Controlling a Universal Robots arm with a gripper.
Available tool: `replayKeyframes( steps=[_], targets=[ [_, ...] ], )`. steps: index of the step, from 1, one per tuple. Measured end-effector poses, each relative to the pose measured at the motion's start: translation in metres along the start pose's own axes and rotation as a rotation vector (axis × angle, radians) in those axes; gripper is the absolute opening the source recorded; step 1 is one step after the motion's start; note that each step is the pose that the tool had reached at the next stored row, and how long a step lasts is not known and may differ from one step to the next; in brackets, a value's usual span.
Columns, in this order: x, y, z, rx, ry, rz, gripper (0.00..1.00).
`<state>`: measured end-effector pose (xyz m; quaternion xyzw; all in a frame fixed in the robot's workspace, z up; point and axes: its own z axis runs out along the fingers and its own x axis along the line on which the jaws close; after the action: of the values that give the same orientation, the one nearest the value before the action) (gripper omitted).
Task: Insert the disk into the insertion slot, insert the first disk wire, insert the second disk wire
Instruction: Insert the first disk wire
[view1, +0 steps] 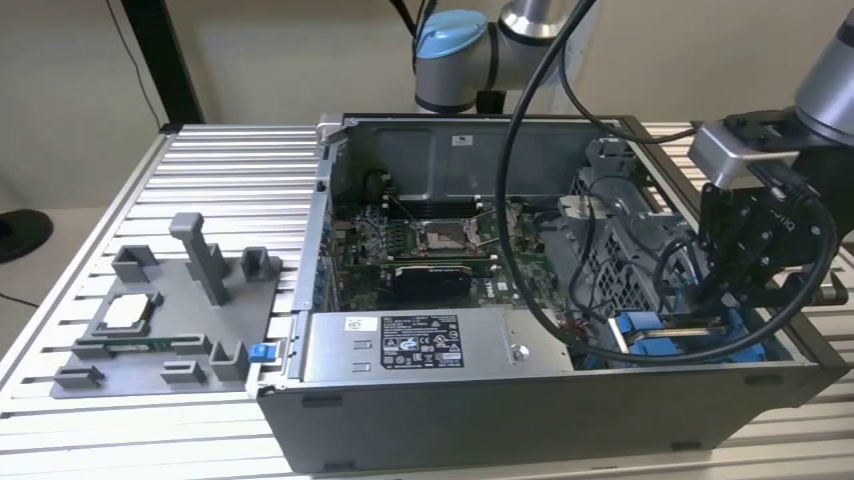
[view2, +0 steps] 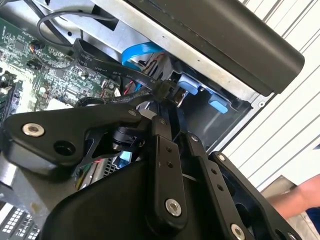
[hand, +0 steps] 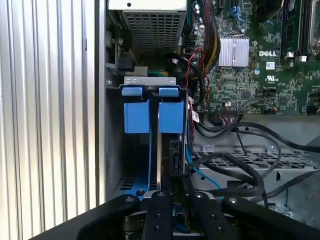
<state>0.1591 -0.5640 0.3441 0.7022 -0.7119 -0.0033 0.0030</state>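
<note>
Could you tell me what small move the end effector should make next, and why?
Probably ease the end effector a little closer to the disk, along its own axis. It appears shut on the black wire connector, which sits right at the disk's edge beside the blue tabs of the insertion slot; whether the connector is seated cannot be told.

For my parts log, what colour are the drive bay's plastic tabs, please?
Bright blue tabs, clearest in the first wrist view.
</note>
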Motion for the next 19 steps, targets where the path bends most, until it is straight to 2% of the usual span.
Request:
replayKeyframes(
  steps=[19],
  targets=[
    [-0.0010, -0.0005, 0.0038, 0.0000, 0.0007, 0.000, 0.00]
  ],
)
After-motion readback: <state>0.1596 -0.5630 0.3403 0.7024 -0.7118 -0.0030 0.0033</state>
